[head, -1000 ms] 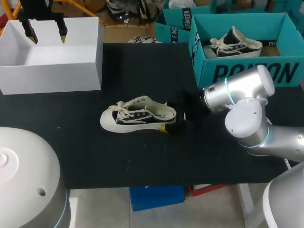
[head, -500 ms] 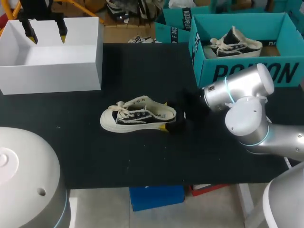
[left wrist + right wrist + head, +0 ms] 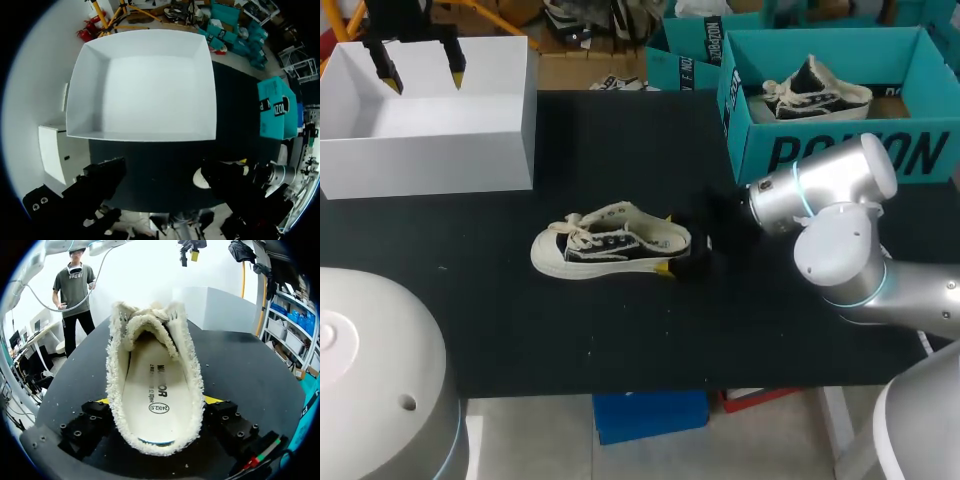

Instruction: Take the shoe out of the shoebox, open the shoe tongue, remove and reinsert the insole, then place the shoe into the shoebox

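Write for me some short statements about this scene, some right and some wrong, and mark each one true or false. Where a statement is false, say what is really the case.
1. The shoe lies on the table, outside both boxes. True.
2. The left gripper holds the shoe's toe. False: it hangs open above the white box.
3. The right gripper is at the shoe's heel. True.
4. The insole lies on the table beside the shoe. False: it is inside the shoe.
5. The teal shoebox is empty. False: a second shoe lies in it.
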`<state>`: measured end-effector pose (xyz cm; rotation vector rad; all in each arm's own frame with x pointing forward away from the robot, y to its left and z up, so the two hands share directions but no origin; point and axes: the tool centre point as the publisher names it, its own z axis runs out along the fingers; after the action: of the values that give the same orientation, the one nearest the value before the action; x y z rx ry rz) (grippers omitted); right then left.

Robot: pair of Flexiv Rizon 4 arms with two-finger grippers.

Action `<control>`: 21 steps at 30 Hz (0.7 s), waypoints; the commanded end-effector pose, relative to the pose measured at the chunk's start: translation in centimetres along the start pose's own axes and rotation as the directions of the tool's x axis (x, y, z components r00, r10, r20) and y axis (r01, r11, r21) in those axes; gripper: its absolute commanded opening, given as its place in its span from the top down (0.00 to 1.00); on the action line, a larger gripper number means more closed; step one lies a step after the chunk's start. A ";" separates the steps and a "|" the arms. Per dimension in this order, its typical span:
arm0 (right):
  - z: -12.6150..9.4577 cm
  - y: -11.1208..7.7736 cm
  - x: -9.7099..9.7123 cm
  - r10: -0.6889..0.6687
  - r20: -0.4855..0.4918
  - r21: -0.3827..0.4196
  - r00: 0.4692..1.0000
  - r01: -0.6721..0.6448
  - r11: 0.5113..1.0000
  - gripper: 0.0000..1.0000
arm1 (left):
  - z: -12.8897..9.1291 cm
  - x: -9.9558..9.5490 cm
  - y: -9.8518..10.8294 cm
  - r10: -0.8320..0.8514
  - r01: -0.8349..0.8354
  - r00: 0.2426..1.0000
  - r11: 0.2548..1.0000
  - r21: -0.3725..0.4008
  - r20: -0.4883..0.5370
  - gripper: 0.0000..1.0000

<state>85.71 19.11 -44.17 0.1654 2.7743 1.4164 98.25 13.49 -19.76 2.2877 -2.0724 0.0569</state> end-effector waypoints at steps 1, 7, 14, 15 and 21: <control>0.1 0.1 -0.1 0.002 -0.001 0.004 1.000 -0.002 1.000 1.00 | 0.6 2.2 4.9 -0.077 0.077 0.997 0.993 0.091 -0.008 0.00; 0.1 0.1 -0.1 0.002 -0.001 0.004 1.000 -0.002 1.000 1.00 | 1.4 6.9 11.6 -0.197 0.199 0.980 0.976 0.088 -0.033 0.00; 0.1 0.1 -0.1 0.002 -0.001 0.004 1.000 -0.002 1.000 1.00 | 2.3 12.2 17.4 -0.182 0.182 0.983 0.981 0.060 -0.015 0.00; 0.1 0.1 -0.1 0.002 -0.001 0.004 1.000 -0.002 1.000 1.00 | 2.4 12.9 17.9 -0.175 0.175 0.985 0.983 0.053 -0.012 0.00; 0.1 0.1 -0.1 0.002 -0.001 0.004 1.000 -0.002 1.000 1.00 | 3.7 16.3 20.5 -0.169 0.169 0.986 0.985 0.033 -0.010 0.00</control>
<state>85.71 19.11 -44.18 0.1654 2.7745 1.4163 80.71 -3.35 -21.36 2.4219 -1.8413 0.0367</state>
